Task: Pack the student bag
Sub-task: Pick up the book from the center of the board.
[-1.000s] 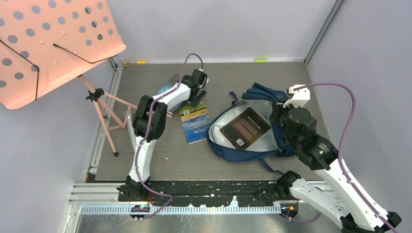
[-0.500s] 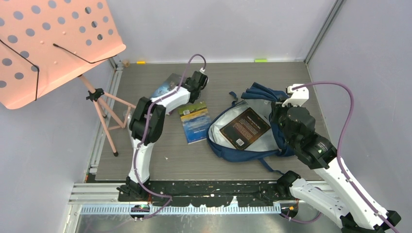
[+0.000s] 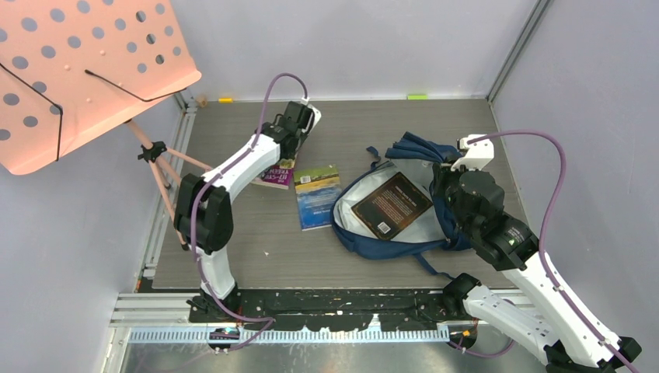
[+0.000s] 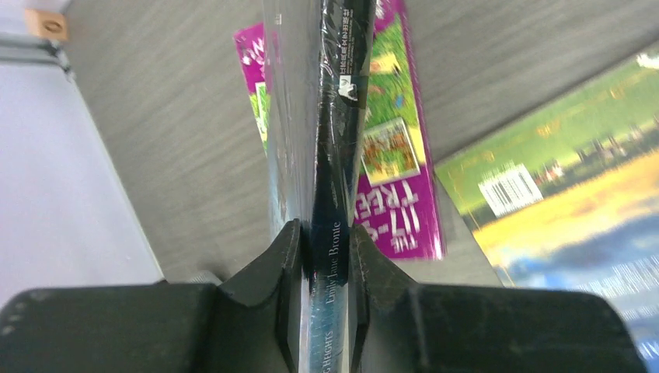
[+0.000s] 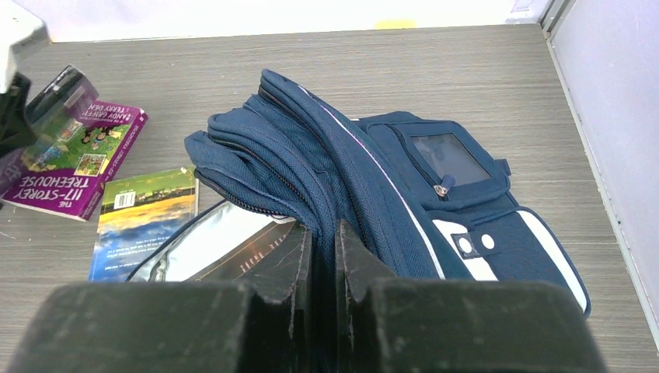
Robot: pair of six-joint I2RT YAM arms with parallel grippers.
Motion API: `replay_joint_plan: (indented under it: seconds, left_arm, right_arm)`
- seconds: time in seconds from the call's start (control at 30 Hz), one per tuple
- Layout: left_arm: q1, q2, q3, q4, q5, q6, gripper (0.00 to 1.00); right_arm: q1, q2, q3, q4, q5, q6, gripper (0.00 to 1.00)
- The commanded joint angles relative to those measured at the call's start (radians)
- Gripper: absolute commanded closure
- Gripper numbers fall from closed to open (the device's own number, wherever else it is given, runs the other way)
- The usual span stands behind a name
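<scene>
The student bag (image 3: 416,149) lies open at mid-right, a navy backpack with white trim (image 5: 466,210). A brown book (image 3: 391,205) rests on its pale lining. My right gripper (image 5: 319,233) is shut on the bag's raised navy flap, holding it up off the opening. My left gripper (image 4: 325,233) is shut on the spine of a dark blue book (image 4: 330,116), which stands edge-up above the table at the back left (image 3: 299,120). Under it a purple book (image 4: 392,194) lies flat, and a green-and-blue book (image 3: 316,196) lies beside the bag.
A pink perforated music stand (image 3: 85,70) on a tripod (image 3: 167,175) stands at the far left. Grey walls close the table at the back and right. Small yellow (image 3: 225,99) and green (image 3: 417,96) markers sit at the back edge.
My left gripper has shut on the dark blue book and carried it up and back-left, uncovering the purple book. The right arm and bag have not moved.
</scene>
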Motion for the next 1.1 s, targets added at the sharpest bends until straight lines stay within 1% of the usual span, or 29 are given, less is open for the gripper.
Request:
replay_joint_plan:
  seconds: [0.0, 0.17, 0.27, 0.33, 0.53, 0.63, 0.7, 0.83, 0.9, 1.0, 1.03, 1.07]
  left_arm:
    - [-0.01, -0.165, 0.061, -0.175, 0.102, -0.154, 1.0]
    - [-0.01, -0.244, 0.12, -0.355, 0.145, -0.211, 1.0]
    - [-0.01, -0.302, 0.102, -0.418, 0.156, -0.244, 1.0]
    - [-0.01, -0.343, 0.068, -0.446, 0.193, -0.272, 1.0]
    - [-0.01, -0.458, -0.078, -0.5, 0.43, -0.386, 1.0]
    - [-0.01, -0.512, -0.173, -0.481, 0.564, -0.451, 1.0]
    - [-0.01, -0.54, -0.232, -0.453, 0.603, -0.478, 1.0]
    - [-0.01, -0.565, -0.332, -0.393, 0.618, -0.512, 1.0]
    - [-0.01, -0.568, -0.362, -0.376, 0.587, -0.516, 1.0]
    - [-0.01, -0.569, -0.41, -0.344, 0.5, -0.506, 1.0]
    - [-0.01, -0.568, -0.425, -0.332, 0.49, -0.504, 0.99]
    - [-0.01, -0.564, -0.441, -0.323, 0.486, -0.505, 0.96]
  right_arm:
    - [0.0, -0.034, 0.045, 0.187, 0.022, 0.033, 1.0]
    - [0.0, -0.045, 0.046, 0.179, 0.03, 0.03, 1.0]
    - [0.0, -0.048, 0.043, 0.175, 0.029, 0.034, 1.0]
    - [0.0, -0.048, 0.038, 0.176, 0.029, 0.037, 1.0]
    - [0.0, -0.039, 0.031, 0.179, 0.023, 0.046, 1.0]
    - [0.0, -0.034, 0.033, 0.179, 0.019, 0.048, 0.99]
    - [0.0, -0.034, 0.03, 0.182, 0.017, 0.052, 0.99]
    - [0.0, -0.03, 0.026, 0.185, 0.009, 0.059, 1.0]
    - [0.0, -0.029, 0.027, 0.182, 0.008, 0.061, 1.0]
    - [-0.001, -0.031, 0.027, 0.182, 0.009, 0.064, 1.0]
    - [-0.001, -0.034, 0.025, 0.184, 0.009, 0.065, 0.99]
    - [-0.001, -0.035, 0.025, 0.185, 0.01, 0.065, 0.99]
